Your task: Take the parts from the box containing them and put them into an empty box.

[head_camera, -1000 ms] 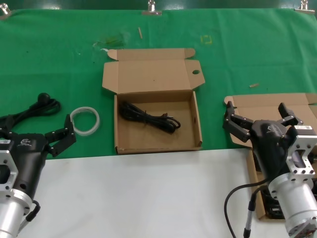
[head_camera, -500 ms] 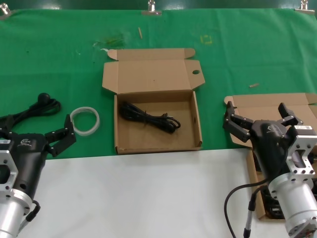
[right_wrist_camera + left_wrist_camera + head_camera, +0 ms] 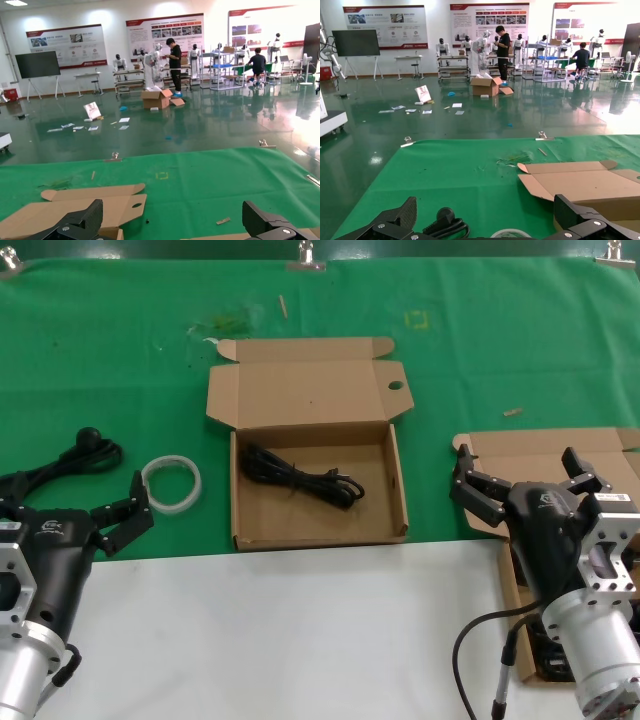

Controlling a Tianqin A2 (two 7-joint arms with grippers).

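While one black cord (image 3: 300, 476) lies coiled on the floor of the centre box (image 3: 318, 508), no gripper touches it. That box sits open at the middle of the green mat (image 3: 120, 360), lid folded back toward 12 o'clock, with a small oval hole in the lid's side flap at 1 o'clock. The source box (image 3: 520, 455) lies at 3 o'clock from it, well apart, at the mat's front edge, and is largely hidden behind the right arm; its contents cannot be made out.

The right gripper (image 3: 520, 480) hangs over the source box, fingers spread wide, holding nothing. The left gripper (image 3: 120, 520) rests at 8 o'clock from the centre box, near the mat's front edge, fingers likewise apart and empty.

A white ring (image 3: 171, 483) lies at 9 o'clock from the centre box, just beyond the left gripper. Further toward 9 o'clock lies a knobbed cord (image 3: 75, 455).
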